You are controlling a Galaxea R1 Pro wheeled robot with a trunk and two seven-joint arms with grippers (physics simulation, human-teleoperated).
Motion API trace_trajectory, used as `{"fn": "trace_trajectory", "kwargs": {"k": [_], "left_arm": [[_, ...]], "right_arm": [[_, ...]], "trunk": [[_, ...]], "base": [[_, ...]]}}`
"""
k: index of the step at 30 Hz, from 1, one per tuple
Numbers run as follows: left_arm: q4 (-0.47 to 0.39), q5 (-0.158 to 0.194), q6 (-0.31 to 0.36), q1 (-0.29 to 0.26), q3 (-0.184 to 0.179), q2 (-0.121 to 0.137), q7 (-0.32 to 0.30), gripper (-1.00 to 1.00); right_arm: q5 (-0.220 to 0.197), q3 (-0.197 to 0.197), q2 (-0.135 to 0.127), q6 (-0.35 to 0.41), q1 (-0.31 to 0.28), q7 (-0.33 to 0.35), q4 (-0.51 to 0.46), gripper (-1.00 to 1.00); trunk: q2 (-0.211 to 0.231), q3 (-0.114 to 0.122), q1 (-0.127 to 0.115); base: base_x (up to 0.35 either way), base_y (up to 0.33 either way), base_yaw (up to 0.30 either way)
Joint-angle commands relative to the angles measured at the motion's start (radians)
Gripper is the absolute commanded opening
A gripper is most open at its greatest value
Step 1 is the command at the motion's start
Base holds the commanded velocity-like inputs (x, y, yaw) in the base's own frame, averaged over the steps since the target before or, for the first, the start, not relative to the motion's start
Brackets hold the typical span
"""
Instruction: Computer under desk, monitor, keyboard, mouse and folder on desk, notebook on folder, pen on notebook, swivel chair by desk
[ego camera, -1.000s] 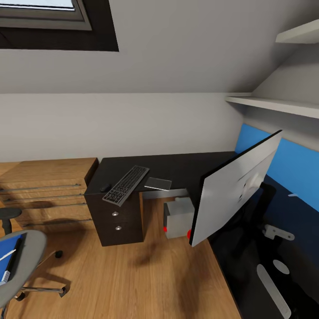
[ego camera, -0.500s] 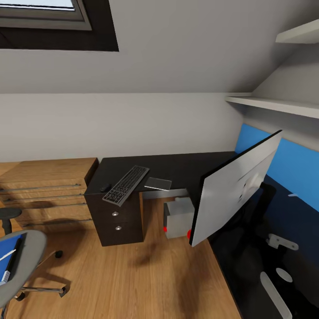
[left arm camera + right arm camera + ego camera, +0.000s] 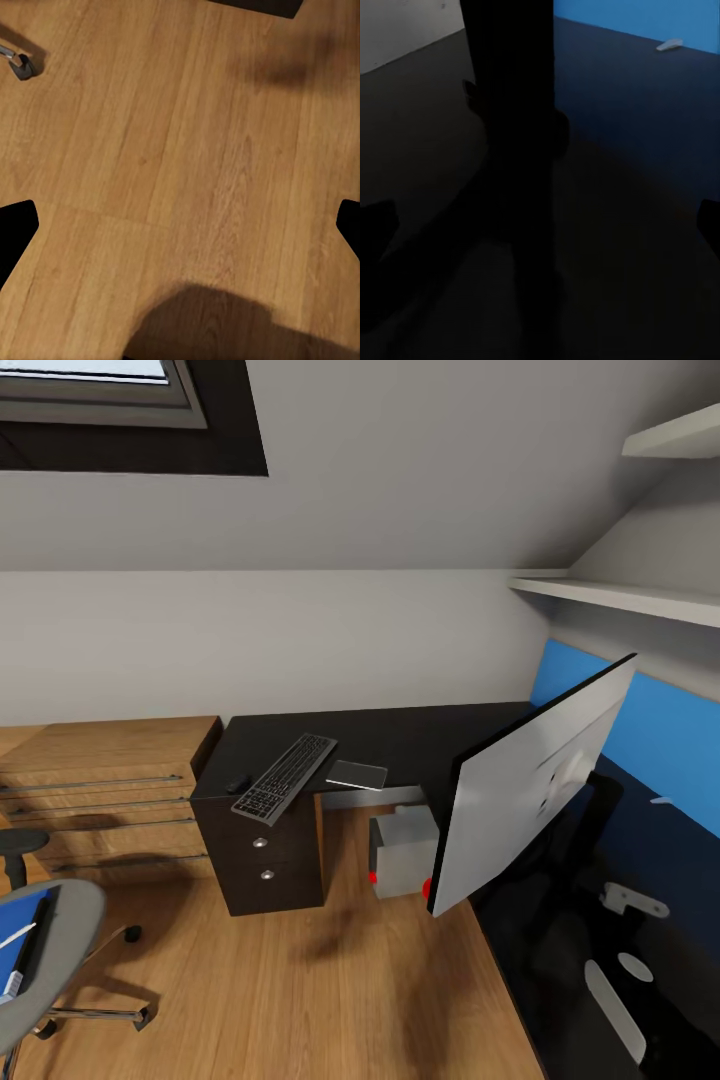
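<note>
The black L-shaped surface (image 3: 400, 732) stands in the room's corner, with a wooden chest (image 3: 100, 780) beside its drawer end and a blue panel (image 3: 650, 735) along its right wing. The keyboard (image 3: 285, 778) lies at a slant over the drawer unit, one end poking past the front edge. The mouse (image 3: 238, 784) sits just beside it on the chest side, and a flat grey rectangle (image 3: 357, 774) just beside it on the other. The computer (image 3: 405, 855) stands on the floor under the surface, its red dot low at one corner. The monitor (image 3: 535, 795) is on the right wing, its broad pale grey back turned to the head camera. The chair (image 3: 55, 960) is at the lower left, well apart from the surface. On its seat lies the folder (image 3: 12, 952), with a dark strip, likely the notebook (image 3: 36, 935), and the white pen (image 3: 20, 937) across it. In the left wrist view the left jaws are spread wide over bare wooden floor (image 3: 180, 150) with nothing between them, and a chair caster (image 3: 21, 66) shows near one corner. In the right wrist view the right jaws are likewise wide apart and hold nothing. The monitor's black stand (image 3: 514, 112) rises close in front of them on the dark surface; whether they touch it I cannot tell.
</note>
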Motion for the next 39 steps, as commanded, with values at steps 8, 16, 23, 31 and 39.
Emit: {"fn": "trace_trajectory", "kwargs": {"k": [8, 16, 23, 31, 39], "left_arm": [[0.0, 0.009, -0.003, 0.0, -0.004, 0.0, 0.001, 1.0], [0.0, 0.009, -0.002, 0.0, -0.004, 0.0, 0.001, 1.0], [0.0, 0.009, -0.003, 0.0, -0.004, 0.0, 0.001, 1.0], [0.0, 0.009, -0.002, 0.0, -0.004, -0.001, -0.001, 1.0], [0.0, 0.009, -0.003, 0.0, -0.004, -0.001, -0.003, 1.0]], "right_arm": [[0.024, 0.002, -0.001, -0.059, -0.117, 0.047, 0.159, 1.0], [0.033, 0.002, -0.001, -0.081, -0.18, 0.067, 0.242, 1.0], [0.035, 0.002, -0.001, -0.127, -0.257, 0.072, 0.36, 1.0], [0.035, 0.002, -0.001, -0.139, -0.286, 0.073, 0.402, 1.0], [0.033, 0.002, -0.001, -0.213, -0.291, 0.074, 0.415, 1.0]], "trunk": [[-0.001, -0.001, 0.0], [-0.001, -0.001, 0.0], [-0.001, -0.001, 0.0], [-0.001, -0.001, 0.0], [-0.001, -0.001, 0.0]], "base": [[0.0, 0.0, 0.0], [0.0, 0.0, 0.0], [0.0, 0.0, 0.0], [0.0, 0.0, 0.0], [0.0, 0.0, 0.0]]}}
